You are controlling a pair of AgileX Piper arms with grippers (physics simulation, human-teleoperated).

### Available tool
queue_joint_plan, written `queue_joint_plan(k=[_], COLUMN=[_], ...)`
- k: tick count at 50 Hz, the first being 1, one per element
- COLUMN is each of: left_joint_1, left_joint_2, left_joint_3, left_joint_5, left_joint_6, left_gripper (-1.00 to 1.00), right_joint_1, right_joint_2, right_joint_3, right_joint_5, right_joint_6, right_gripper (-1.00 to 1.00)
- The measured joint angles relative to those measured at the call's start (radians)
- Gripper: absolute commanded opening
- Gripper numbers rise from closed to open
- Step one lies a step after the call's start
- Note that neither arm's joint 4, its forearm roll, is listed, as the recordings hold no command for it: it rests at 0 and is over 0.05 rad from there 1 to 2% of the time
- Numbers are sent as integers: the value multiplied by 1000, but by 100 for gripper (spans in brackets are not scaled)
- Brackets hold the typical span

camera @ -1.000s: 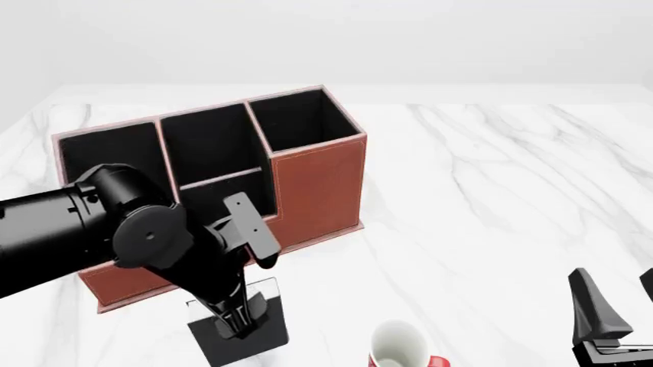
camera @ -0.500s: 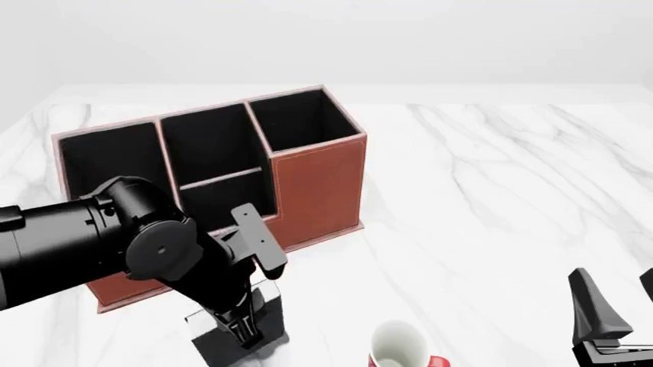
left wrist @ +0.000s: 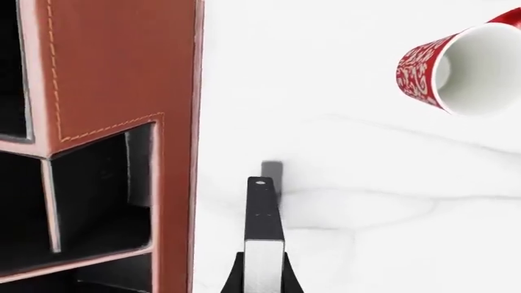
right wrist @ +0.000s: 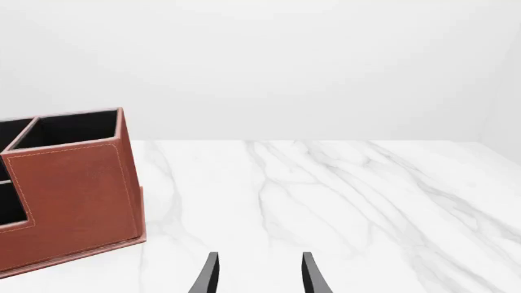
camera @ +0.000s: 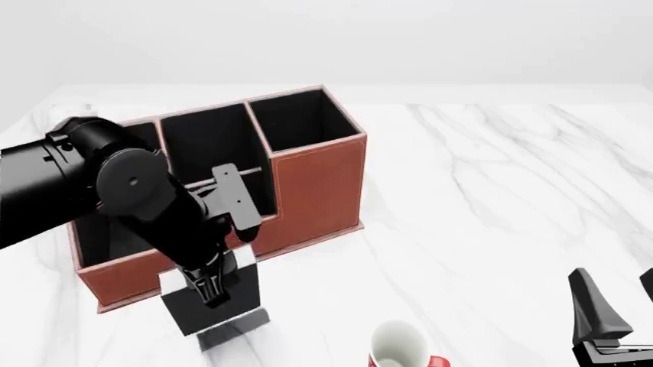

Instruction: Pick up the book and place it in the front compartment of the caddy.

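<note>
Well — book (camera: 219,302) upright, edge-on — left hand (camera: 209,294).

Left arm (camera: 112,195) reaches in from the left over the caddy's (camera: 316,183) low front wall, its gripper (camera: 211,287) pointing down and clamped on the book (camera: 229,294), which hangs black-faced w/ a white strip at its top edge, lifted off the marble table (camera: 490,199); a grey shadow lies below it. A white-and-red mug (camera: 400,348) sits at the bottom edge. Right gripper (camera: 612,317) shows partly at bottom right corner, well apart.
</note>
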Motion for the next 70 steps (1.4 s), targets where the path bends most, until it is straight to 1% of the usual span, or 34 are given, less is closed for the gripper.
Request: queue_joint_plan(k=[7, 14, 20, 33, 39, 48, 62, 70], left_joint_1=[31, 69, 110, 225, 264, 301, 357, 362], left_joint_2=[1, 3, 1, -24, -30, -25, 6, 43], left_joint_3=[-81, -140, -176, -243, -276, -336, -443, -519], left_joint_5=[72, 110, 127, 143, 143, 143, 143, 143], left_joint_6=[62, 124, 177, 327, 379, 433, 496, 501], left_gripper=[-100, -100, -100, -100, -100, -100, -100, -100], right_joint_1=[0, 0, 0, 0, 0, 0, 0, 0], right_joint_2=[0, 0, 0, 0, 0, 0, 0, 0], right_joint_3=[0, 0, 0, 0, 0, 0, 0, 0], right_joint_5=[0, 0, 0, 0, 0, 0, 0, 0], right_joint_6=[0, 0, 0, 0, 0, 0, 0, 0], right_gripper=[100, 100, 100, 100, 100, 100, 100, 100])
